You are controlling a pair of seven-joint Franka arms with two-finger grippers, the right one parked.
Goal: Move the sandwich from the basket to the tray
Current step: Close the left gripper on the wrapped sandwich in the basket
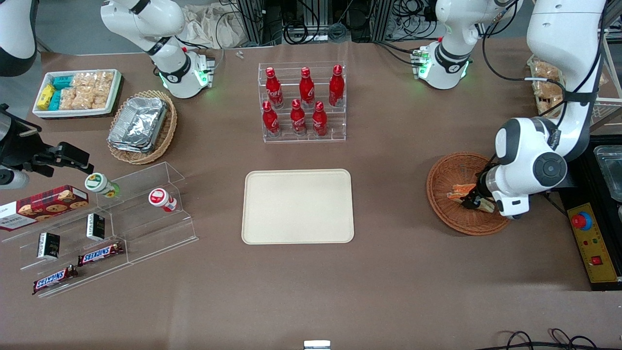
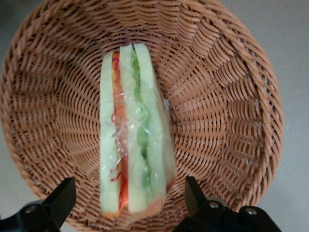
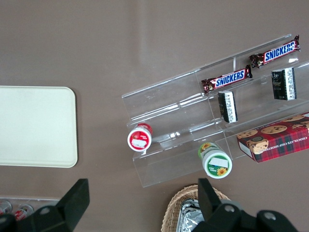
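The sandwich (image 2: 133,130), a wrapped wedge of white bread with orange-red and green layers, lies in the round reddish-brown wicker basket (image 2: 231,116). In the front view the basket (image 1: 449,177) sits toward the working arm's end of the table, and the sandwich (image 1: 459,191) shows partly under the arm. My gripper (image 2: 130,195) is open and over the basket, with one finger (image 2: 194,191) on each side of the sandwich's wide end and a gap to each. It also shows in the front view (image 1: 474,200). The cream-beige tray (image 1: 297,206) lies flat mid-table, nothing on it.
A clear rack of red bottles (image 1: 302,102) stands farther from the front camera than the tray. Toward the parked arm's end are a tan basket of foil trays (image 1: 142,124), a white snack bin (image 1: 77,92) and a clear stepped shelf (image 1: 112,218) with snacks. A control box (image 1: 590,243) lies beside the basket.
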